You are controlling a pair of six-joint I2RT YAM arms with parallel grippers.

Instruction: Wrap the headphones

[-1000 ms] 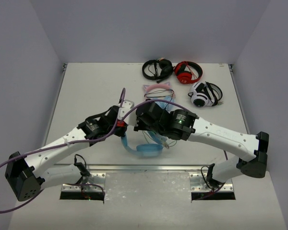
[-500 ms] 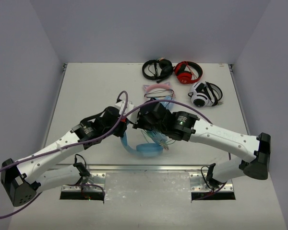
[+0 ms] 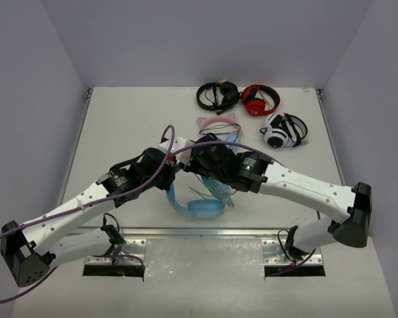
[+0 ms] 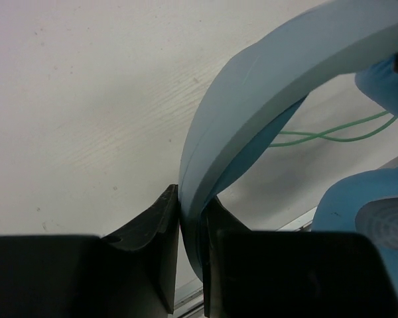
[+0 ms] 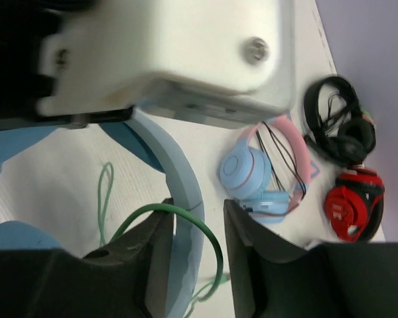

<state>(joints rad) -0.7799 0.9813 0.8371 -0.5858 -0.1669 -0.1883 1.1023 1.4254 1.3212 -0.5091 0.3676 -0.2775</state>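
The light blue headphones [image 3: 198,203] lie near the table's front edge, the headband arching up between my two grippers. My left gripper [image 3: 171,179] is shut on the wide headband [image 4: 265,86], which is pinched between its fingers [image 4: 160,225]. One padded cup [image 4: 378,212] shows at the lower right of the left wrist view. My right gripper [image 3: 200,169] is open over the headband [image 5: 182,192]. The thin green cable [image 5: 186,215] loops over its left finger and crosses the gap between the jaws. More cable [image 4: 331,132] lies loose on the table.
Pink-and-blue cat-ear headphones [image 3: 219,126] lie just behind my grippers and show in the right wrist view [image 5: 265,172]. Black headphones [image 3: 217,96], red ones [image 3: 260,99] and white-and-black ones [image 3: 283,130] sit at the back right. The metal front rail [image 3: 199,232] is close by.
My left gripper has barely moved and still holds the headband. My right gripper has turned a little. The headphones stay in place.
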